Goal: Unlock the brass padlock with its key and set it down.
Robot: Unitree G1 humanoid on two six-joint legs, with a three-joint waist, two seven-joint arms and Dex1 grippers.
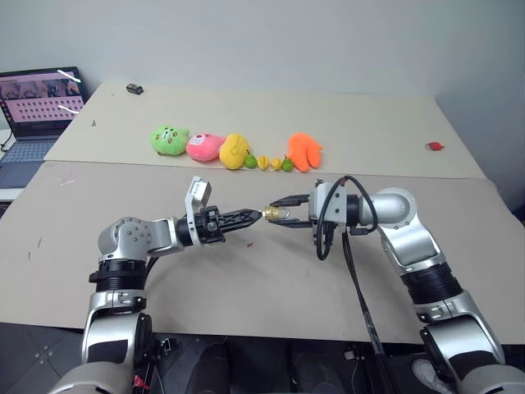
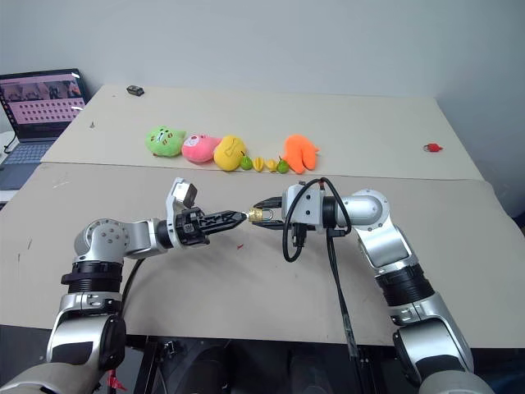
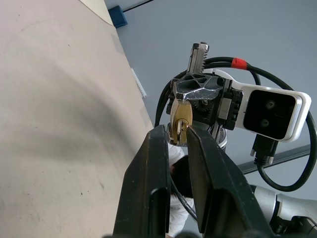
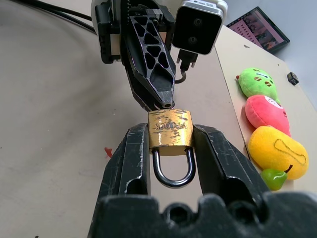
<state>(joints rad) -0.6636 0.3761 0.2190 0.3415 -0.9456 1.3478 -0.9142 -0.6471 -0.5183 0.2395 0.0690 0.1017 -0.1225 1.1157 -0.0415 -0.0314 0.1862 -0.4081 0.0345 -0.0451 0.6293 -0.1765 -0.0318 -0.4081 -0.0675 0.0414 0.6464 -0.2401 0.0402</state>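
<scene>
Laptop at far left, cut off by the frame edge, sits off the table's left corner. Wide bare tabletop in front of and behind both arms; front table edge runs just under the elbows, a seam between two boards runs across behind the grippers. Small dark object near the back edge. Row of plush toys past the seam: green plush, pink plush, yellow plush, small toy fruits, orange plush, all well apart from the grippers. Small red object far right, alone. Left gripper points right, fingers pinched shut with their tips at the bottom face of the brass padlock; the key is too small and hidden between the fingertips to make out. Padlock hangs in the air above mid-table, between the two grippers. Right gripper points left, partly closed, clamping the padlock body on both sides, silver shackle closed and pointing back toward its wrist. Black cable loops off the right wrist down over the front edge.
</scene>
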